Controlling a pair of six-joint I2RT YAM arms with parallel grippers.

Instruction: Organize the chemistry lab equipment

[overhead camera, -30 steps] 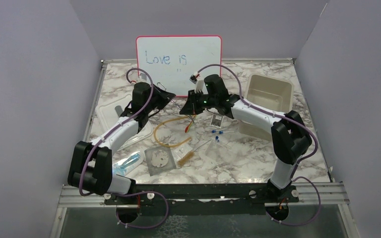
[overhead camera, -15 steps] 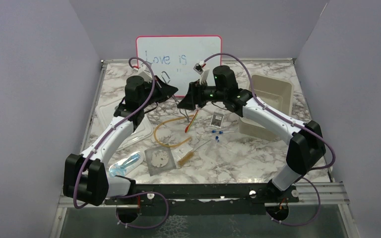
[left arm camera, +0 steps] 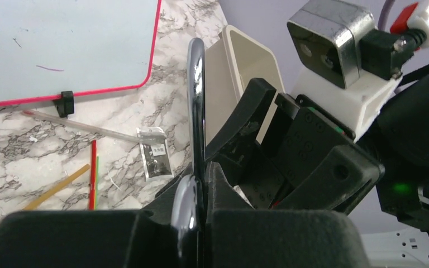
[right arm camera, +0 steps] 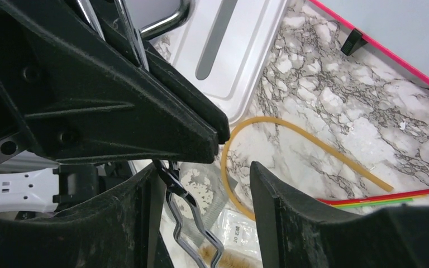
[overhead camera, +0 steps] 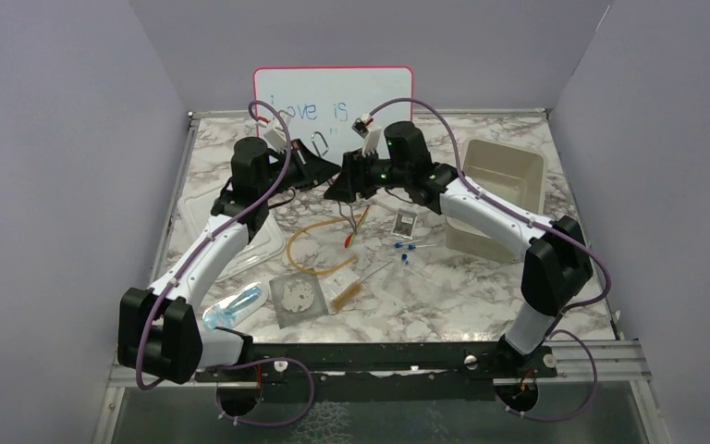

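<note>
Overhead, a chrome wire clamp (left arm camera: pixel 196 106) hangs where the two arms meet in the upper middle of the top view, lifted off the counter (overhead camera: pixel 444 296). The left claw (left arm camera: pixel 197 204) is closed tight on its shaft, so the clamp stands up out of the fingers, with its looped handle showing in front of the whiteboard (overhead camera: pixel 333 88). The right claw (right arm camera: pixel 201 184) stands wide open. Its fingers sit on either side of the clamp's zigzag end without pressing it, which reads as a handover with the left arm carrying the piece.

Below them, the other equipment lies loose at centre frame: the amber tubing loop (overhead camera: pixel 319 252), gauze mat (overhead camera: pixel 298 298), bristle brush (overhead camera: pixel 347 296), blue-capped pieces (overhead camera: pixel 405 250) and a small packet (overhead camera: pixel 406 222).

The beige bin (overhead camera: pixel 504 153) sits open at the right, and its lid (right arm camera: pixel 240 56) lies at the left, under the left arm. Room is tight, with the claws almost touching and the whiteboard close behind. The right claw would probably do best to close on the clamp before the left claw lets go.
</note>
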